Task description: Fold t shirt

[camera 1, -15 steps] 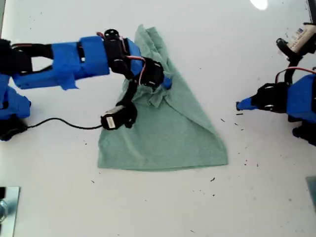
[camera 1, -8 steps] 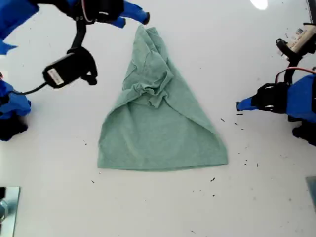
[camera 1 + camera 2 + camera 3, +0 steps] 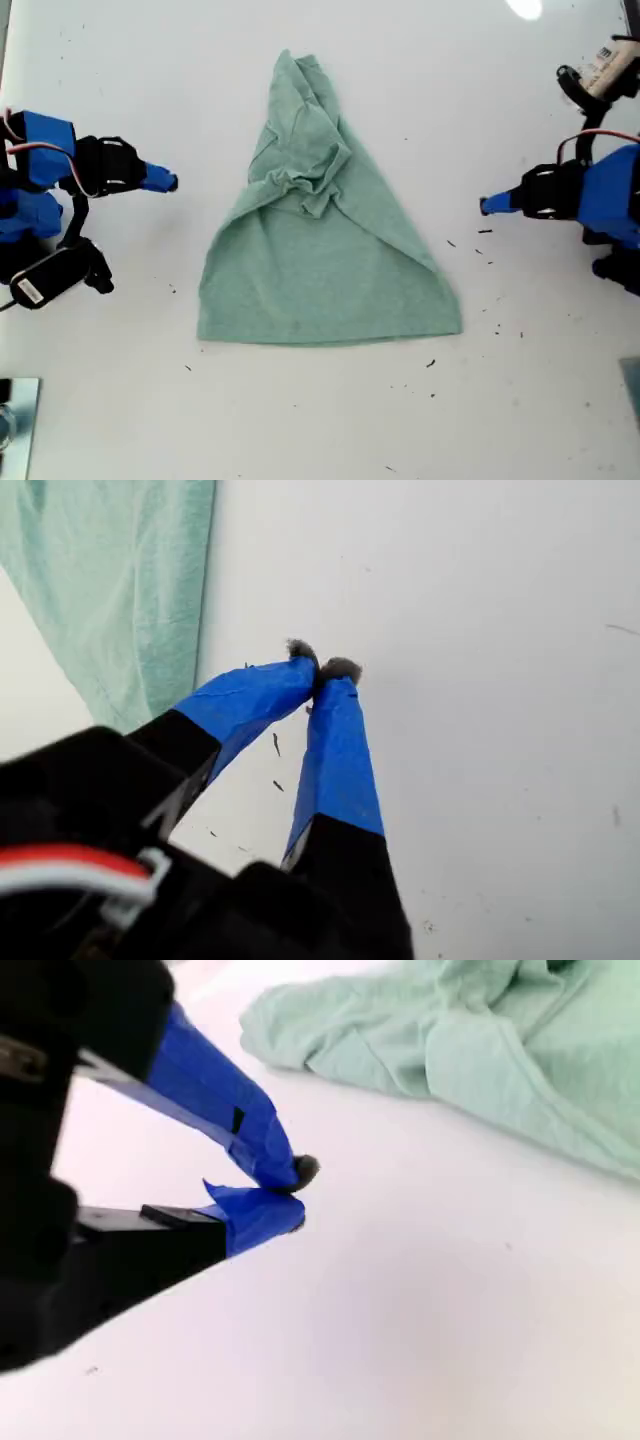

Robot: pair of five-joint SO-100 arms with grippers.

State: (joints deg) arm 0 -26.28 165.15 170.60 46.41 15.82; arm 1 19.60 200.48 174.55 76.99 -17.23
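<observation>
T shirt (image 3: pixel 320 270): pale sage-green, lying on the white table (image 3: pixel 320 420) about mid-scene in the exterior view. Roughly triangular outline, with a straight hem along the near edge and a narrow bunched end at the far side. Folds are gathered in a crumpled knot just above its middle. The lower half is flat.

First gripper (image 3: pixel 485 205): at the exterior view's right, over bare table, well apart from the shirt's slanted edge. Blue-taped jaws pressed tip to tip, nothing between them (image 3: pixel 322 670). The shirt's edge (image 3: pixel 110 580) shows beyond the tips. Small dark specks (image 3: pixel 485 232) are scattered on the table near this claw.

Second gripper (image 3: pixel 172 182): at the exterior view's left, pointing toward the shirt, clear of the cloth. Jaws drawn together at the tips, gripping nothing (image 3: pixel 298 1197). Rumpled cloth (image 3: pixel 480 1040) lies ahead of it, apart.
</observation>
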